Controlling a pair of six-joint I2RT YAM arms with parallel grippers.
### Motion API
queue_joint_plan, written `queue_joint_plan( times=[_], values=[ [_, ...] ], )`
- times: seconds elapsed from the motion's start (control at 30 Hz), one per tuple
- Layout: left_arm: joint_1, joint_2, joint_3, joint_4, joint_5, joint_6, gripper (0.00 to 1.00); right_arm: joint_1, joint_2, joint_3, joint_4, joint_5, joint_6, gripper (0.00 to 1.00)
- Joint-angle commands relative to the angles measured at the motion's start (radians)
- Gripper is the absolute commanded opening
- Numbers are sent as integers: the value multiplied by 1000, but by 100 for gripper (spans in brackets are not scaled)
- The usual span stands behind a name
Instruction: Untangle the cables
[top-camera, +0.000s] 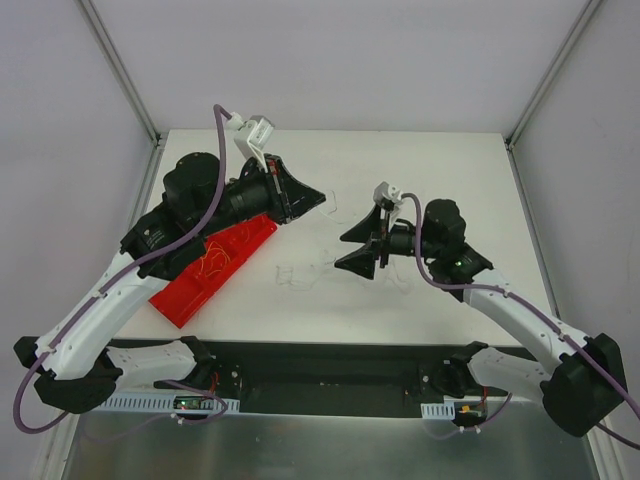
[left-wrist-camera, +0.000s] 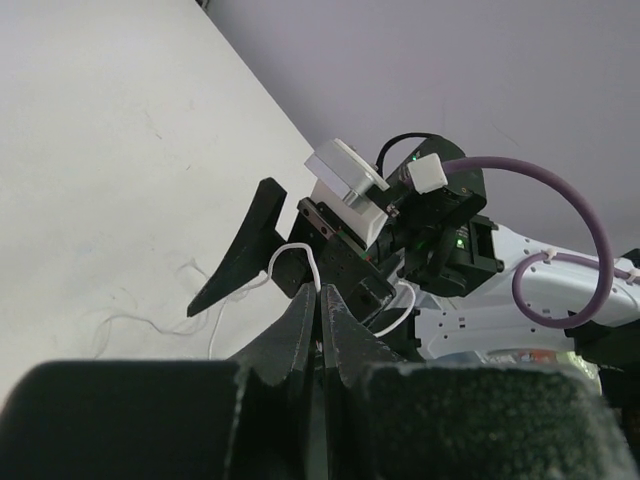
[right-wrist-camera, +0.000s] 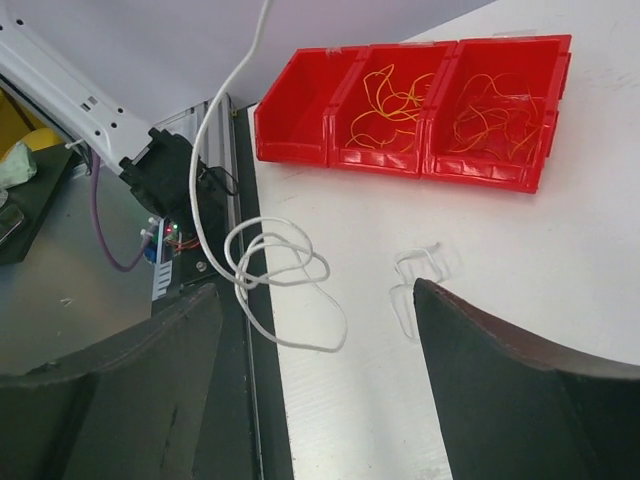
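Right of the red bin (top-camera: 180, 300), the right claw (top-camera: 350, 250) gapes open above a whitish strand (right-wrist-camera: 415, 265) lying on the bench (top-camera: 450, 170), the left claw (left-wrist-camera: 320, 300) just beyond is pinched on a looped white cable (right-wrist-camera: 280, 265), and orange wires (right-wrist-camera: 495, 110) fill two bin compartments.

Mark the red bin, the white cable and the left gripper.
red bin (right-wrist-camera: 385, 163), right wrist view, front wall of the middle compartment.
white cable (right-wrist-camera: 243, 272), right wrist view, left side of its loops.
left gripper (left-wrist-camera: 319, 300), left wrist view, between the shut fingertips.
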Motion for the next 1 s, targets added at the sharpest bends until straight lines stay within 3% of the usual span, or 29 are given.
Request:
queue_joint_plan(
  times=[0.0, 0.23, 0.33, 0.5, 0.57, 0.67, 0.8, 0.97],
  values=[
    [5, 5, 50, 65, 45, -4, 0, 31, 22, 46, 9, -95, -23, 79],
    [5, 0, 56, 79, 51, -4, 0, 106, 11, -69, 147, -40, 38, 73],
    [7, -7, 64, 77, 42, 3, 0, 108, 54, -42, 148, -20, 62, 51],
    [7, -49, 48, 79, -11, 26, 0, 115, 13, -77, 150, 24, 89, 31],
    [5, -67, 45, 76, -51, 43, 0, 114, -1, -85, 150, 35, 104, 14],
    [7, -89, 57, 77, -140, 84, 0, 115, -12, -89, 148, 40, 124, 0],
    [7, -133, 71, 77, -333, 192, 0, 117, -15, -129, 148, 119, 164, 0],
    [5, -175, 106, 83, -637, 437, 0, 117, -3, -206, 147, 230, 227, 0]
  ],
)
